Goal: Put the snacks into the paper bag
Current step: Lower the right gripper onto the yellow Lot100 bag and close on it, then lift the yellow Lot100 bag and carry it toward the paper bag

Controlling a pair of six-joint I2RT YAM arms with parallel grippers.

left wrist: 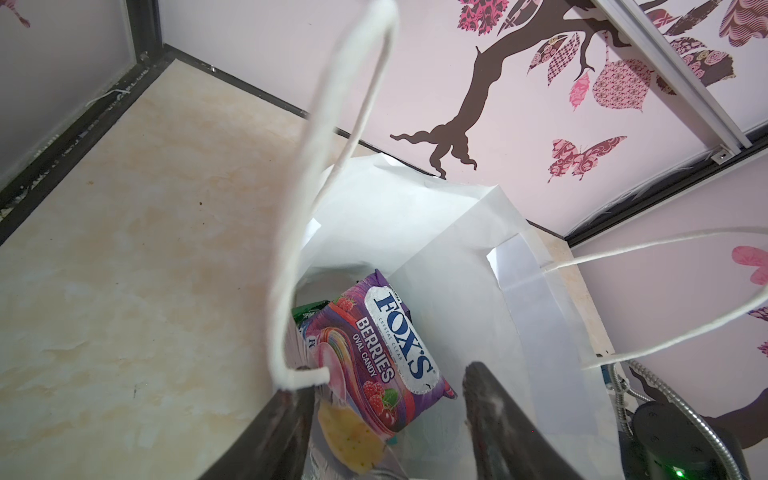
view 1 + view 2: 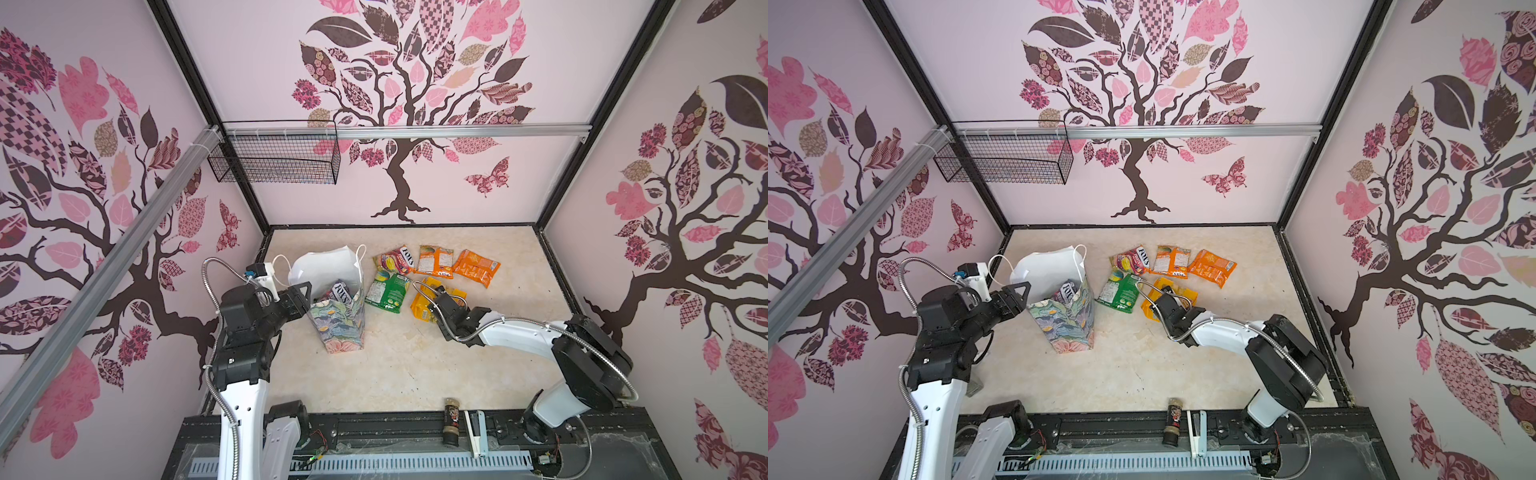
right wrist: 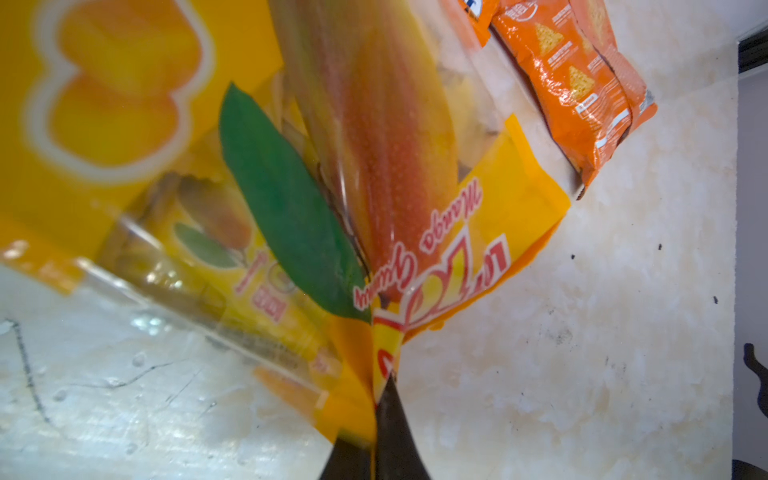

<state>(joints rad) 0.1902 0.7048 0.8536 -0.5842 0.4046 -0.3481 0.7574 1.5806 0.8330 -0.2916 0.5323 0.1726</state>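
Along the bottom edge of both top views, a small dark jar [image 2: 451,419] [image 2: 1173,422] lies beside a white stapler [image 2: 476,432] [image 2: 1198,432] on the black base rail.

Just beyond them is the bare marbled table [image 2: 395,365]. Left of centre, the floral paper bag [image 2: 340,328] [image 2: 1069,328] stands upright with its mouth open. The left gripper [image 2: 301,295] [image 1: 386,380] is at the bag's near rim with its jaws spread. A white cord handle [image 1: 299,232] rests against one jaw tip.

Inside the bag, the left wrist view shows a purple FOX'S Berries packet [image 1: 386,345] [image 2: 343,293] lying on top of a green packet [image 1: 309,309].

Right of the bag, the right gripper [image 2: 438,293] [image 3: 384,386] has its jaws pressed together, pinching the edge of a yellow mango gummy packet [image 3: 478,232] [image 2: 422,309] [image 2: 1148,309].

A green packet of snacks [image 2: 386,293] lies flat on the table between this packet and the bag.

Farther back, three packets lie in a row:
- a red and teal FOX'S packet [image 2: 395,259]
- an orange packet with a white label [image 2: 434,261]
- an orange packet [image 2: 476,268] [image 3: 582,91] printed with chips

In the upper left, a black wire mesh basket [image 2: 276,160] [image 2: 1007,160] hangs from the aluminium rail [image 2: 457,132] on the back wall.
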